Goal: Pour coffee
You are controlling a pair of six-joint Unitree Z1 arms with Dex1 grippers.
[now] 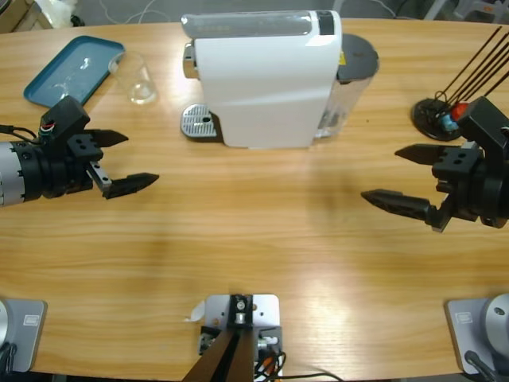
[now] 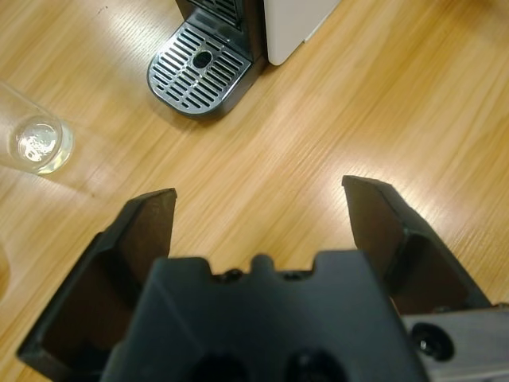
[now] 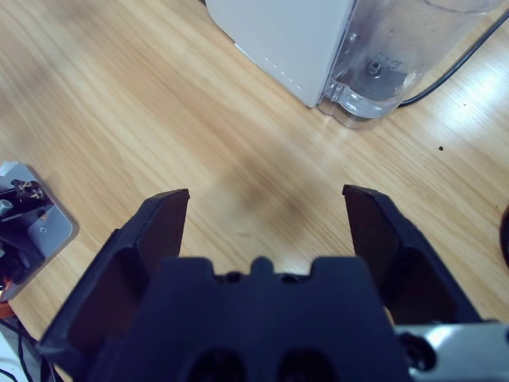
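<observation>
A white coffee machine point(image 1: 262, 79) stands at the back middle of the table, its slotted drip tray point(image 1: 199, 122) on its left side with nothing on it. A clear glass point(image 1: 139, 79) stands left of the machine and looks empty. No coffee shows in any view. My left gripper point(image 1: 137, 159) hovers open over bare wood at the left; its wrist view shows the drip tray point(image 2: 199, 68) and the glass point(image 2: 36, 143) ahead of it. Over at the right, my right gripper point(image 1: 382, 173) is open and empty too, facing the machine's clear water tank point(image 3: 390, 64).
A teal tray point(image 1: 71, 68) lies at the back left corner, beside the glass. A black round stand point(image 1: 436, 115) with thin dark rods and a small blue item sits at the far right, close behind the right arm. A dark cable point(image 3: 453, 68) runs from the machine's back.
</observation>
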